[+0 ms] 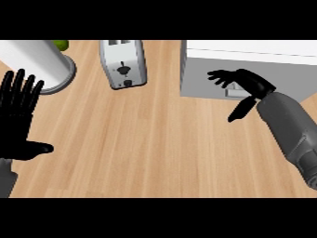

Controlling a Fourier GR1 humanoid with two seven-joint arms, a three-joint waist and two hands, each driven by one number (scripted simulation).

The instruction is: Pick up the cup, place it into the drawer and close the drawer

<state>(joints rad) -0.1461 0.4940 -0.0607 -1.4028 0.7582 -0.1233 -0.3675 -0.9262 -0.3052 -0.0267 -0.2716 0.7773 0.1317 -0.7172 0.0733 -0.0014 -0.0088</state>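
Note:
The drawer unit (202,74) stands at the upper right, with a white top and a grey front face. My right hand (248,83) is open, its fingers spread against that grey front, beside a small pale handle (234,92). Its thumb points down toward the counter. My left hand (13,116) rests open at the left edge, fingers up, holding nothing. Neither hand holds a cup, and I cannot see inside the drawer.
A silver toaster (123,62) stands at the top centre. A tall white cylinder (41,62) with a grey rim stands at the upper left, a green object (62,44) behind it. Bare wooden counter (147,139) fills the middle.

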